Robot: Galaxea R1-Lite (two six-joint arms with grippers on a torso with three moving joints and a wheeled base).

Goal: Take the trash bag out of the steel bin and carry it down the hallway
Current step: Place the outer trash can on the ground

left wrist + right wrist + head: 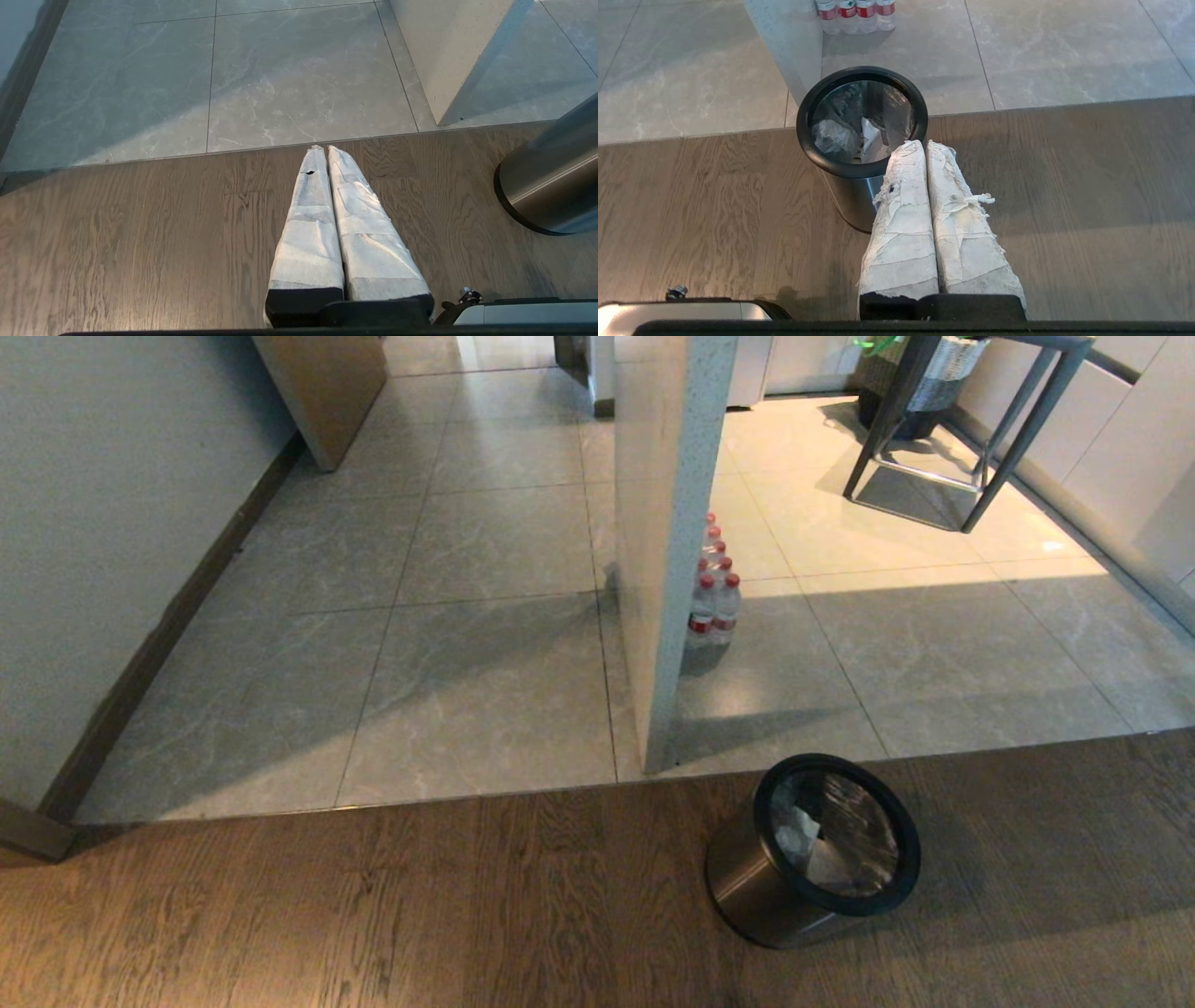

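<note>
The steel bin [747, 877] stands on the wood-plank floor just before the tile edge, black rim on top. Inside it lies the clear trash bag [822, 840] with white paper scraps. From the right wrist the steel bin [852, 205] sits just ahead of my right gripper [923, 143], whose tape-wrapped fingers are pressed together, empty, above the floor beside the rim, with the trash bag [840, 135] inside. My left gripper [325, 149] is also shut and empty over bare planks, the steel bin [551, 186] off to its side. The hallway [448, 616] runs ahead on the left. Neither arm shows in the head view.
A speckled white wall end [667, 551] splits the tiled floor just behind the bin. A pack of red-capped water bottles [714, 593] stands against it. A dark stool [971, 429] and a woven basket [924, 383] stand at the far right. A brown door panel [322, 392] lines the hallway.
</note>
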